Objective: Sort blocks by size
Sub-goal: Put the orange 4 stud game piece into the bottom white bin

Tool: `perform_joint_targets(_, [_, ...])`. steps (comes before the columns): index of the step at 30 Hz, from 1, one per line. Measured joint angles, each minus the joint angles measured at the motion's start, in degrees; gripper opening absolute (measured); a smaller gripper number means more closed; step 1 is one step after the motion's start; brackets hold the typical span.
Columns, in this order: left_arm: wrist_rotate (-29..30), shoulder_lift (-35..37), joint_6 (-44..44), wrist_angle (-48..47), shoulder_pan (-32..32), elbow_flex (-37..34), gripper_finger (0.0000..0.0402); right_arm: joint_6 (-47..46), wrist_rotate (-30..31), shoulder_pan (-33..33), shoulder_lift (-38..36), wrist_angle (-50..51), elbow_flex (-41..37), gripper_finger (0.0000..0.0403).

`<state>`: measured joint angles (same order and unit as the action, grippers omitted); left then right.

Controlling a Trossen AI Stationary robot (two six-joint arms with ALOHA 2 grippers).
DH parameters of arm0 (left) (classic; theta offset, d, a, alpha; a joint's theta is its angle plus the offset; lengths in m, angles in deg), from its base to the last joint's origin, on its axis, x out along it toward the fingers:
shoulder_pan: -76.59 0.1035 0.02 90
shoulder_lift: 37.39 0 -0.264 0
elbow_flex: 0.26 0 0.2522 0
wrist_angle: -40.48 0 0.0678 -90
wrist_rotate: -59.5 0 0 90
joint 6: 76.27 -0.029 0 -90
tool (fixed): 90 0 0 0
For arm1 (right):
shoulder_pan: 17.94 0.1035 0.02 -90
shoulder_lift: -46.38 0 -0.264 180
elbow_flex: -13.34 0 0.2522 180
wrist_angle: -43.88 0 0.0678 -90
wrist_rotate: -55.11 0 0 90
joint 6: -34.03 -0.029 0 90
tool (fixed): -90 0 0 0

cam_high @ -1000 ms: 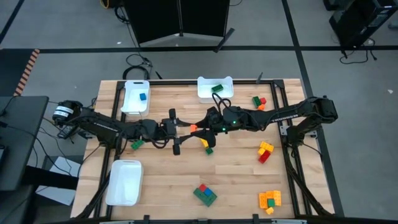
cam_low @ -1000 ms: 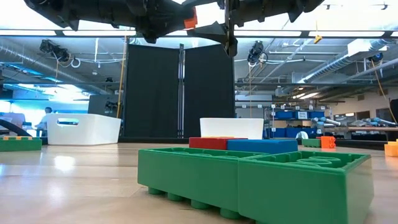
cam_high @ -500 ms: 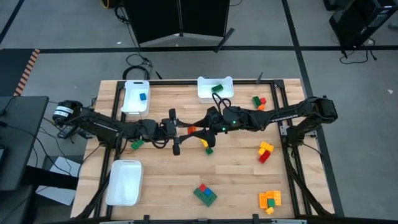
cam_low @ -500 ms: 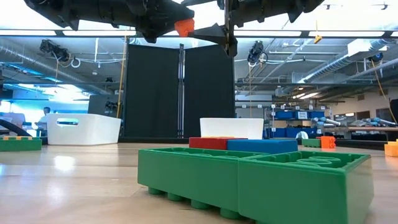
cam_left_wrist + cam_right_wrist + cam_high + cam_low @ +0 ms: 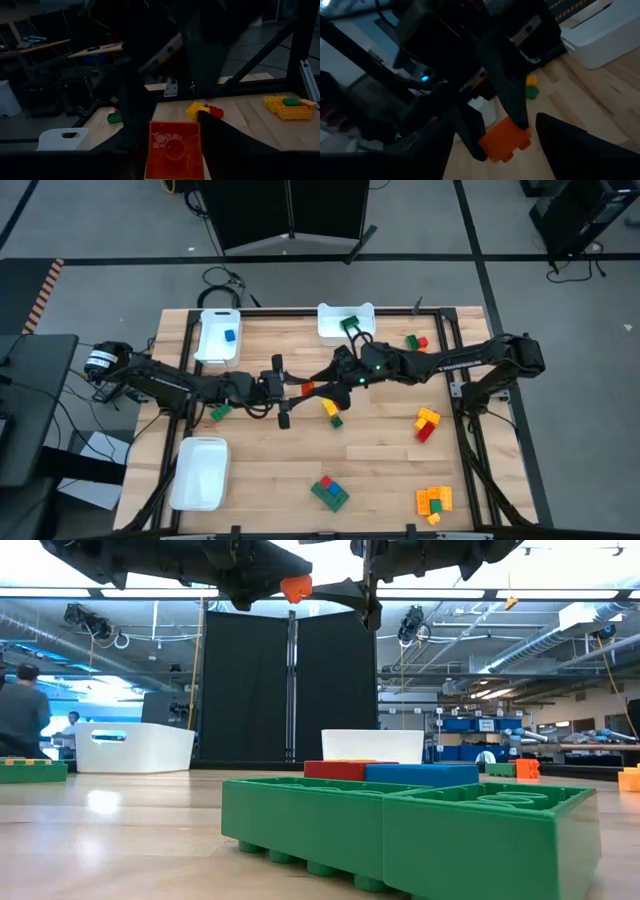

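An orange block (image 5: 294, 586) is shown clamped in the left tool (image 5: 303, 388) above the middle of the counter (image 5: 380, 470). The right tool (image 5: 331, 372) is seen just beside it, fingers apart and holding nothing. Other blocks (image 5: 328, 492) are scattered over the counter and in two white trays (image 5: 330, 327).

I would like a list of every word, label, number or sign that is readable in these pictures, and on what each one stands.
No text can be read with certainty.
Right arm: pale lettering along its side in the high view, too small to read.
Blocks, for example the green block: no print visible.
White trays, for example the tray: no labels visible.
Room behind the table: no legible signs.
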<state>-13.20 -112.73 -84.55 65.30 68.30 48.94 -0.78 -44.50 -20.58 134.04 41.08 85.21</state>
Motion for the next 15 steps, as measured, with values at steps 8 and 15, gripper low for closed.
perform_joint_targets(8, [0.02,0.94,-0.06,-2.50,-0.15,0.02,0.0160,-0.16,-2.05,-2.40,-5.31,13.42,0.00,0.0284])
perform_joint_targets(15, [4.04,9.25,7.82,-26.30,-0.39,2.75,0.0159,-1.08,1.90,-1.48,-9.87,32.93,0.00,0.0283])
